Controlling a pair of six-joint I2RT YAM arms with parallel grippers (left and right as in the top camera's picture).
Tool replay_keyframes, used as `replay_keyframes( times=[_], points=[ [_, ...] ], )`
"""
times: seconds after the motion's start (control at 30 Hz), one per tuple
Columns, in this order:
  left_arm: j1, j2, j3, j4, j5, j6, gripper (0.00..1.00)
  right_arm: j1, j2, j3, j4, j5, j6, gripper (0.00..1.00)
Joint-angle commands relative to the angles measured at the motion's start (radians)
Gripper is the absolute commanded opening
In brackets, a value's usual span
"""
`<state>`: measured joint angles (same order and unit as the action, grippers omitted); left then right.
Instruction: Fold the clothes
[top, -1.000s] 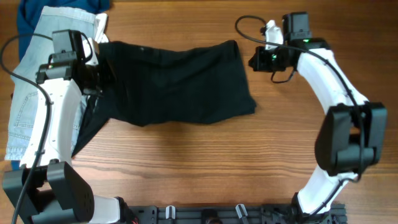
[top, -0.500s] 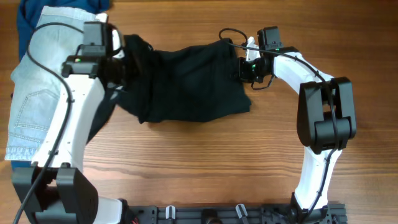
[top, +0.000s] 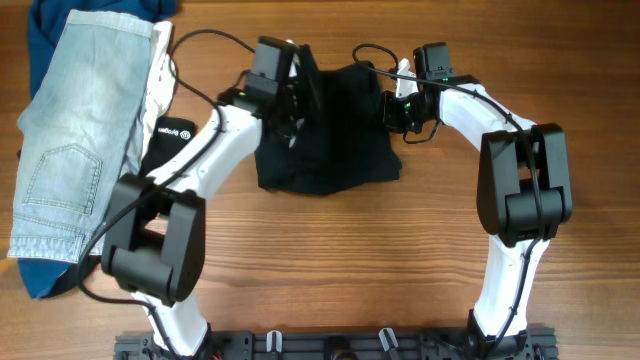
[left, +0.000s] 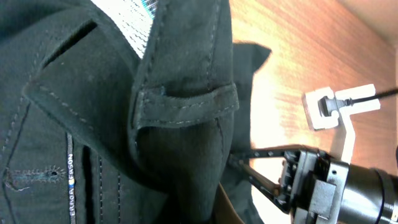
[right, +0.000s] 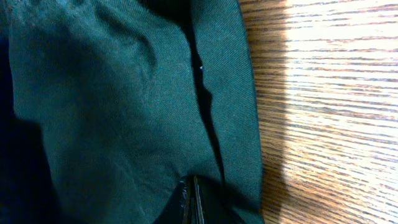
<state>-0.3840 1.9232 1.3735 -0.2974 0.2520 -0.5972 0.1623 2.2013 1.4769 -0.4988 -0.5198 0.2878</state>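
Black shorts (top: 335, 150) lie bunched on the wooden tabletop (top: 330, 260), right of the denim shorts (top: 80, 120) and apart from them.
On the side nearer the denim shorts, the left end effector (top: 290, 100) grips a raised fold of waistband, its fingers buried in cloth. On the far side, the right end effector (top: 388, 108) is pinched closed on the hem. A narrow black logo item (top: 172, 135) lies against the denim shorts' right edge.

A: Where do we have the black shorts (top: 330, 150)?
B: We see them at the far middle of the table (top: 400, 260), doubled over into a rough block. Left edge is bunched and raised. Waistband and belt loop are turned up, pale lining showing.
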Motion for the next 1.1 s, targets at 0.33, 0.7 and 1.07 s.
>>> replay_keyframes(
  times=[0.33, 0.7, 1.07],
  points=[
    [-0.025, -0.005, 0.016, 0.031, 0.028, -0.012, 1.00, -0.026, -0.007, 0.026, 0.025, -0.005, 0.039, 0.04],
    [0.342, -0.356, 0.016, -0.369, 0.017, 0.124, 1.00, -0.006, -0.195, 0.034, -0.126, 0.060, -0.259, 1.00],
    [0.421, -0.365, 0.016, -0.470, 0.013, 0.198, 1.00, 0.154, 0.011, 0.034, -0.038, 0.498, -0.171, 1.00]
  ],
)
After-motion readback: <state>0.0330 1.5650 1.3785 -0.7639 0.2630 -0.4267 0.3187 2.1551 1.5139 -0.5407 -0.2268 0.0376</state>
